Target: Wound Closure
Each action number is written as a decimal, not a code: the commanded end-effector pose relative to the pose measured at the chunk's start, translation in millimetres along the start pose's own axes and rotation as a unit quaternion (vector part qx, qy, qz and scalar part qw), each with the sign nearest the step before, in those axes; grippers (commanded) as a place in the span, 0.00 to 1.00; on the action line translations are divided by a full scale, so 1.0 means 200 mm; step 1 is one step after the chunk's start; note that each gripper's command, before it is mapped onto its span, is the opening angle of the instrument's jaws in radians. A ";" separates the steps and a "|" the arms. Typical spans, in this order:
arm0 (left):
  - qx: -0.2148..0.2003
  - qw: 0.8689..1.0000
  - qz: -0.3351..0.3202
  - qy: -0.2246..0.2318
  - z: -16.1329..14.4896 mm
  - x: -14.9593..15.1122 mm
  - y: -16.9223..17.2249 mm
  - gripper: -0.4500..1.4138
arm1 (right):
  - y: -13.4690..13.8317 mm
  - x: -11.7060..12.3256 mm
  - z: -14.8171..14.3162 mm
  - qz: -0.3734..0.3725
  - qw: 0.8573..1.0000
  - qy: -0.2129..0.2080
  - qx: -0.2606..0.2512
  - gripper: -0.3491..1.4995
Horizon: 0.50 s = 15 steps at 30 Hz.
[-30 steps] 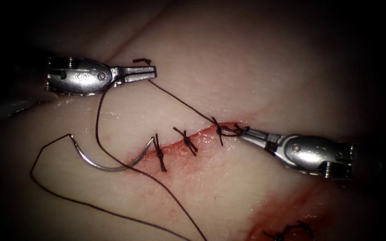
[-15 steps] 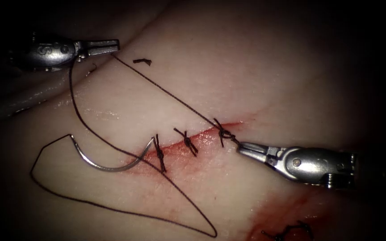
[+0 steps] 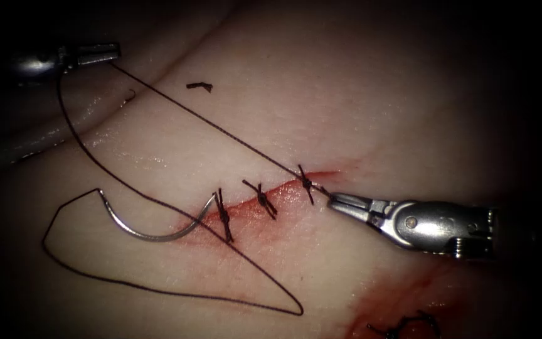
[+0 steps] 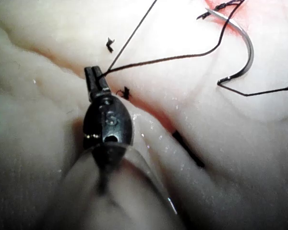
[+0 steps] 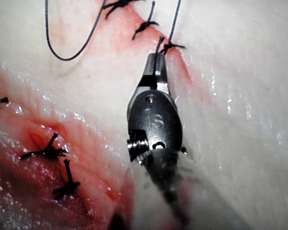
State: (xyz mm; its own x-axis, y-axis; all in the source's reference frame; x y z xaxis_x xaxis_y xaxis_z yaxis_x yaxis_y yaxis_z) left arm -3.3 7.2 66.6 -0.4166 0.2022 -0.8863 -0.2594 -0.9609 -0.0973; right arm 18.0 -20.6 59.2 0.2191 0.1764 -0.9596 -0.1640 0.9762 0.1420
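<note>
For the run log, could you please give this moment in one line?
left hand: shut on dark thread | right hand: shut on thread | curved steel needle: free on tissue

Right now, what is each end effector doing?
Left tool: shut on the thread.
Right tool: shut on the thread end at the knot.

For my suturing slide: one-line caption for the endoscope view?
Left hand and right hand hold thread taut at the third knot; needle lies free on the tissue.

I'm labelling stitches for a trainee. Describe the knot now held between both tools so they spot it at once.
Find the red cut in the tissue, crossed by three dark knots. The knot is the rightmost, at the right tool. Unlike its neighbours, a taut thread runs from it to the left tool.
</note>
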 end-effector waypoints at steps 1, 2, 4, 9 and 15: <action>0.000 1.000 -0.002 0.001 0.003 -0.003 0.002 0.00 | -0.004 -0.005 0.004 -0.003 1.000 -0.004 0.005 0.00; 0.002 1.000 -0.004 0.000 0.002 -0.004 0.002 0.00 | -0.006 -0.009 0.002 -0.007 1.000 -0.006 0.004 0.00; 0.004 1.000 -0.006 0.000 0.002 -0.005 0.003 0.00 | -0.007 -0.013 0.001 -0.012 1.000 -0.011 0.005 0.00; 0.006 1.000 -0.008 -0.001 0.002 -0.006 0.004 0.00 | -0.008 -0.019 -0.003 -0.020 1.000 -0.017 0.003 0.00; 0.008 1.000 -0.009 -0.003 0.002 -0.005 0.004 0.00 | -0.009 -0.017 -0.003 -0.019 1.000 -0.013 0.002 0.00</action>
State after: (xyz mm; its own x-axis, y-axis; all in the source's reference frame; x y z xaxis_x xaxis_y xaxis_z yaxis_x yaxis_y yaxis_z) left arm -2.9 6.7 67.0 -0.4159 0.2236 -0.8815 -0.2869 -0.9521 -0.1061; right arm 16.2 -22.5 61.6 0.2521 0.1416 -0.9573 -0.1528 0.9826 0.1051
